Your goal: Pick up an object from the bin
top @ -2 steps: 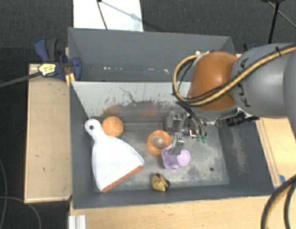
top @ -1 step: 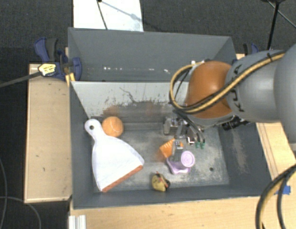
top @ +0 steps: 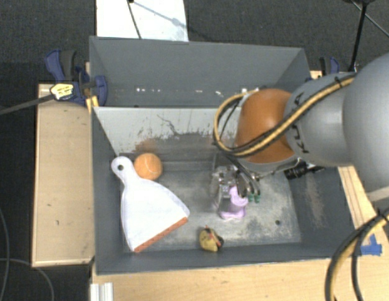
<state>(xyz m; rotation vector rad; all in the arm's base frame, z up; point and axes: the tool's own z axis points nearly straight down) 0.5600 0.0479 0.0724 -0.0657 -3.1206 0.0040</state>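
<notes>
On the floor of the grey metal bin (top: 288, 80) lie four loose things, well spread out. A white hand brush (top: 147, 212) with a rounded handle and an orange-brown lower edge lies flat at about 8 o'clock from the floor's middle, its handle pointing to 11 o'clock. An orange ball (top: 148, 166) sits at 10 o'clock, touching the brush just beside the handle. A small lump of yellow and dark colours (top: 210, 239) rests at 6 o'clock, near the front wall and apart from the rest.

A small lilac piece of soft, curled shape (top: 232, 211) lies at about 3 o'clock from the middle. The claw (top: 235, 192) stands right over it, so that the lilac piece sits at the claw's 6 o'clock with its upper end reaching up into the metal of the claw. Whether the claw is clenched on it or released I cannot tell. The brush and ball lie off at the claw's 9 o'clock.

Above the claw sit the arm's orange cover (top: 263, 127) and looped yellow-and-black cables (top: 257, 148). Dark letters on the grey arm (top: 344, 124) are crossed by a cable and cannot be read whole.
</notes>
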